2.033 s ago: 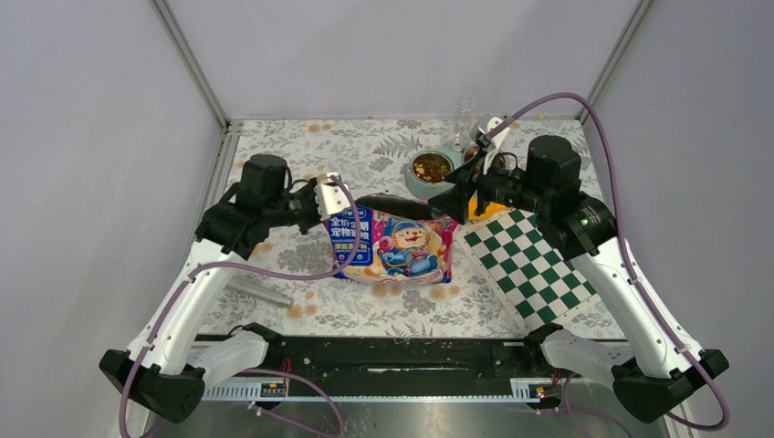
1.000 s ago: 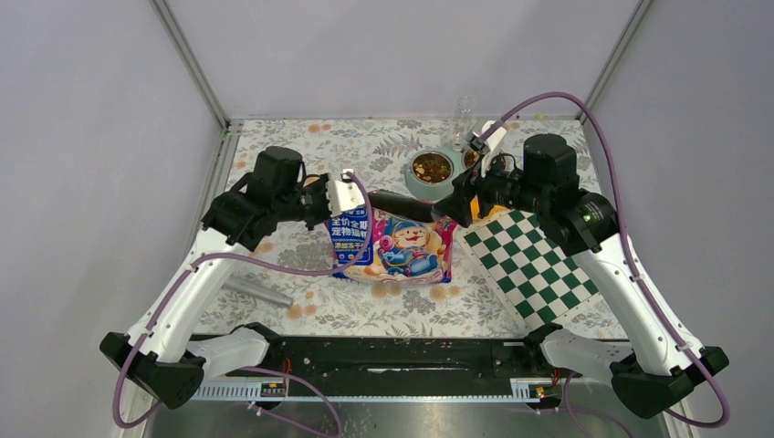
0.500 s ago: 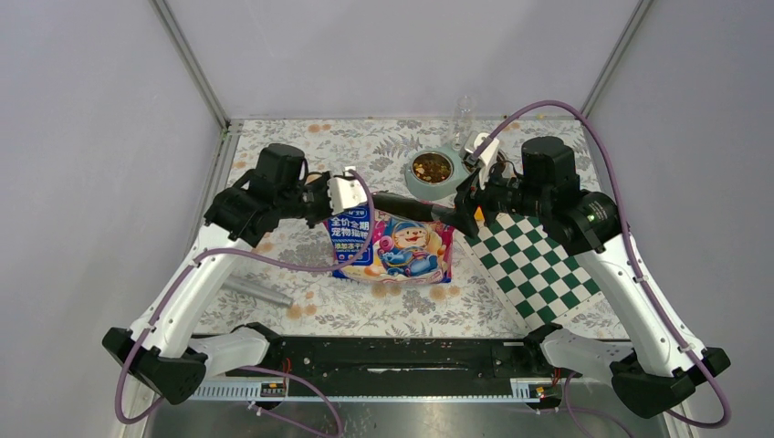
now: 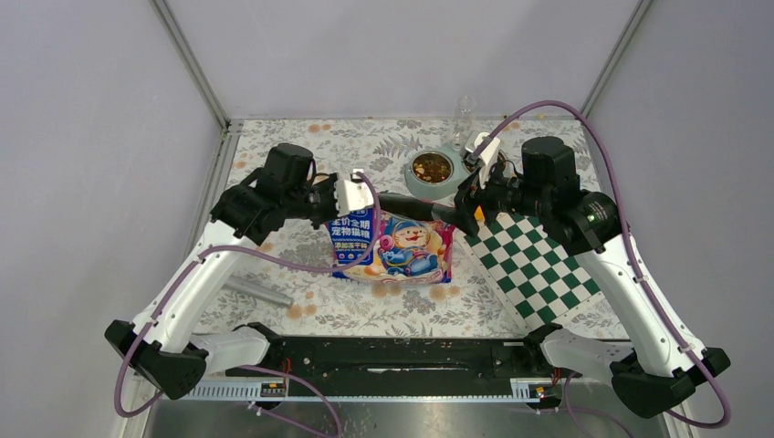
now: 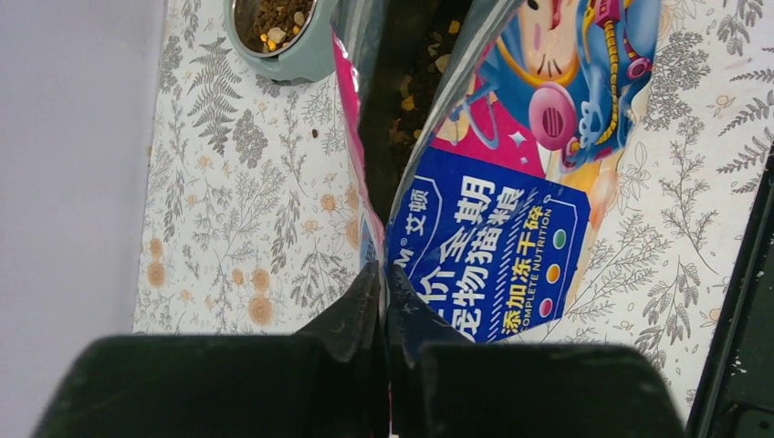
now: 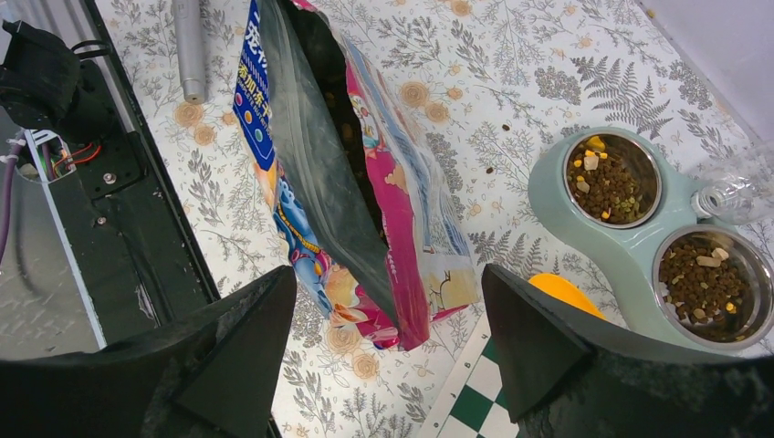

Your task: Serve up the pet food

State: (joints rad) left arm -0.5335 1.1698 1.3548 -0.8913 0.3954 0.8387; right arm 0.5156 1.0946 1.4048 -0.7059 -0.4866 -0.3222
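- The left pincer (image 5: 381, 290) is closed on the rim of the bag (image 5: 493, 228) at the bottom centre of the left wrist view. Its two black fingers meet with the thin foil edge between them.
- The bag is glossy blue, white and magenta with a cartoon print. It lies on the floral tabletop (image 4: 301, 155) in the middle of the top view, with its mouth gaping on the side toward the bowl.
- The pet food (image 6: 610, 180), small brown and tan pellets, shows in three places. A dark heap lies inside the open bag, and there is a fill in each of the two steel cups of a pale green double bowl (image 6: 557, 219) at the right of the right wrist view.
- The right pincer (image 6: 388, 274) stands wide open and grips nothing. Its fingers frame the lower part of the right wrist view, above the bag.
- An orange scoop (image 6: 559, 290) lies just beside the double bowl, between it and a green-and-white checkered mat (image 4: 534, 265).
- A clear bottle (image 6: 739, 187) sits against the bowl at the right edge of the right wrist view.
- A grey metal cylinder (image 4: 260, 292) lies at the lower left of the top view, apart from the bag.
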